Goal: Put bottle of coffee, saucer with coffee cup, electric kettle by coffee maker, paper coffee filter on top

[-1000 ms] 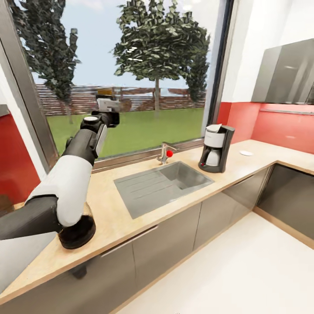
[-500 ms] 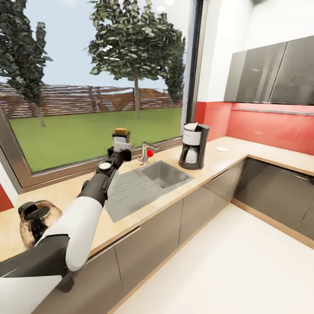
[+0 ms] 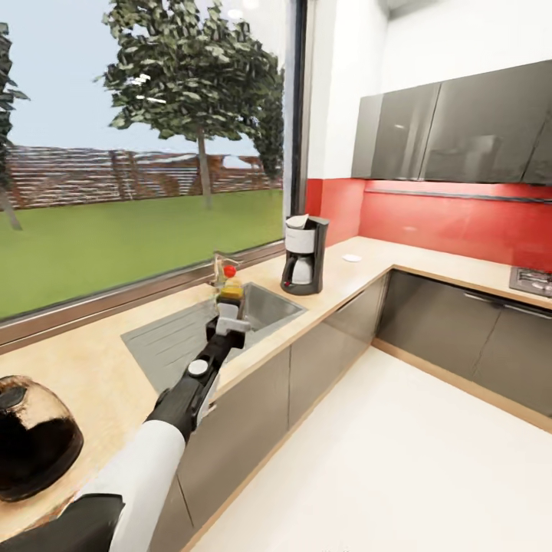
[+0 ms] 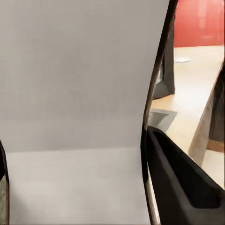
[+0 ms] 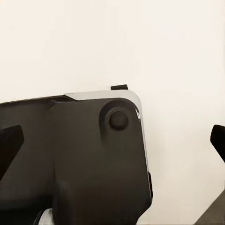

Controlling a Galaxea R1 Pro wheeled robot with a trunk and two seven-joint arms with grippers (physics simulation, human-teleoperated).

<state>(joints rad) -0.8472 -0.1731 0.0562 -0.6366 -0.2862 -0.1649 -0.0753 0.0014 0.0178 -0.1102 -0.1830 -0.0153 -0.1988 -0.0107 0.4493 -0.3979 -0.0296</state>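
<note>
The left pincer [image 3: 228,310] is clamped around the bottle [image 3: 230,290], carrying it over the sink [image 3: 261,305]. Small, stiff and probably light, the bottle looks safest held mid-body, below its yellow cap. Beyond the pincer stands the coffee maker [image 3: 304,254] on the countertop [image 3: 360,272], the saucer [image 3: 352,257] farther off. The kettle [image 3: 31,437] sits close by on the left. Grey cabinets and a red backsplash line the corner.
</note>
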